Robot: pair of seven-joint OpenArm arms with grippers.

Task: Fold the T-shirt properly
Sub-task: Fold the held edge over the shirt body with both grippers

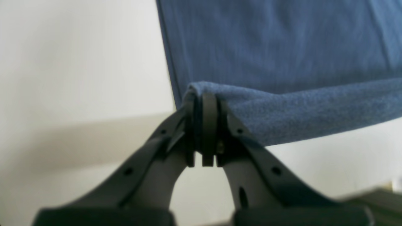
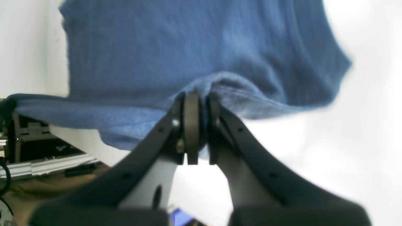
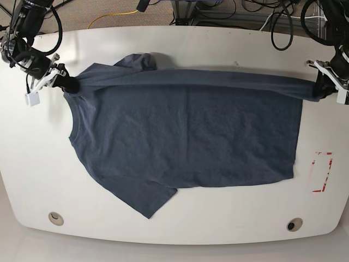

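Both pincers are clamped on the T-shirt (image 3: 185,136). The left pincer (image 1: 204,103) has its jaws pressed together on a bunched corner at the hem end, with cloth draping away from it. The right pincer (image 2: 196,100) pinches a fold near the shoulder end, jaws likewise closed on fabric. Between the two the top edge is pulled into a taut rolled line, and the rest of the shirt lies flat on the white counter (image 3: 218,226), one sleeve sticking out below.

Each pincer (image 1: 204,131) has curved black fingers (image 2: 147,147) with small screw holes.
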